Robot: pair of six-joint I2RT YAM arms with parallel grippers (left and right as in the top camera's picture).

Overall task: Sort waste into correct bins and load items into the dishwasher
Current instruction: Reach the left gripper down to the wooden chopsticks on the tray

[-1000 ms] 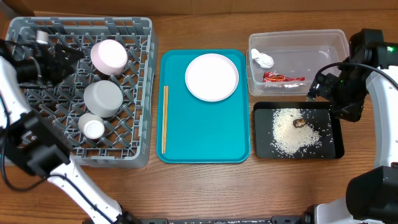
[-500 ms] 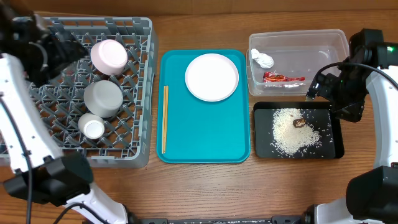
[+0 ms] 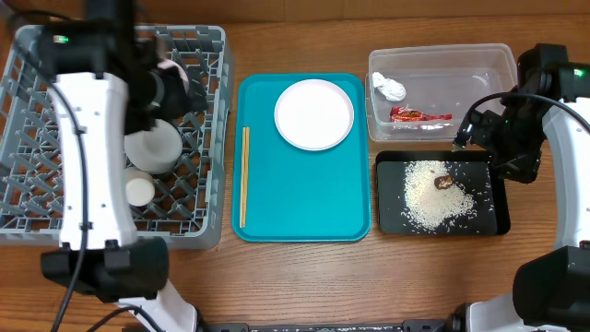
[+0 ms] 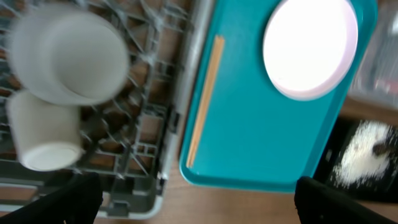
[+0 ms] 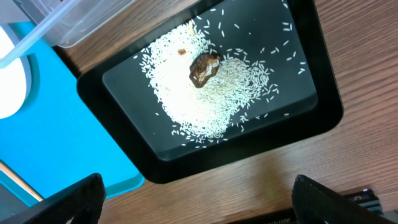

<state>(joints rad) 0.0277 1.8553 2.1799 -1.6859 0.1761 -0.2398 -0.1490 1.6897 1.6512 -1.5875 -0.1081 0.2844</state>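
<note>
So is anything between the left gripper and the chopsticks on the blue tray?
Nothing visible. The chopsticks lie bare on the turquoise tray, apart from the white plate, in plain view between the open fingers of the left gripper.

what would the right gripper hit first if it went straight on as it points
Likely the black tray, in the rice near the brown scrap; the open right gripper hangs over it. Depth is unclear, maybe its near rim.
</note>
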